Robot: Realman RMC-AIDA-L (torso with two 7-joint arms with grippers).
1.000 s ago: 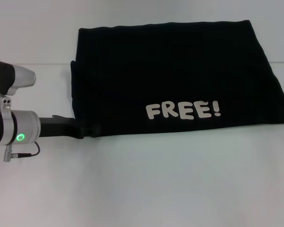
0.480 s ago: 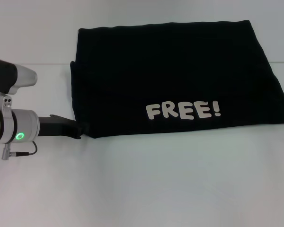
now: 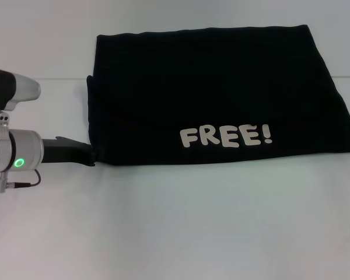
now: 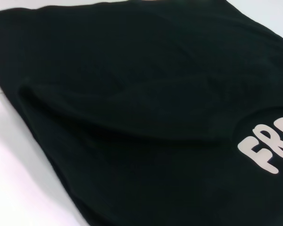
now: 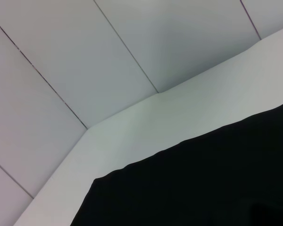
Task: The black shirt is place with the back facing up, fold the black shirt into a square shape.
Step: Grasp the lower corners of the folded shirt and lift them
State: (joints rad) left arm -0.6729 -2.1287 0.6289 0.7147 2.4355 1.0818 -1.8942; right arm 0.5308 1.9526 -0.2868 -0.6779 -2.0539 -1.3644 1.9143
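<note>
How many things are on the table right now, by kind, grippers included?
Black shirt, folded, lettering up: 1
Left gripper, at the shirt's near left corner: 1
Right gripper: 0 in view
Total: 2

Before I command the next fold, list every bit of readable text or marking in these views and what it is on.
"FREE!" in off-white block letters on the large plain black fabric shirt, near its front edge in the head view.
"FR" only: the same lettering, cut off at the frame edge in the left wrist view.
No other words, labels or numbers show; the right wrist view holds none.
</note>
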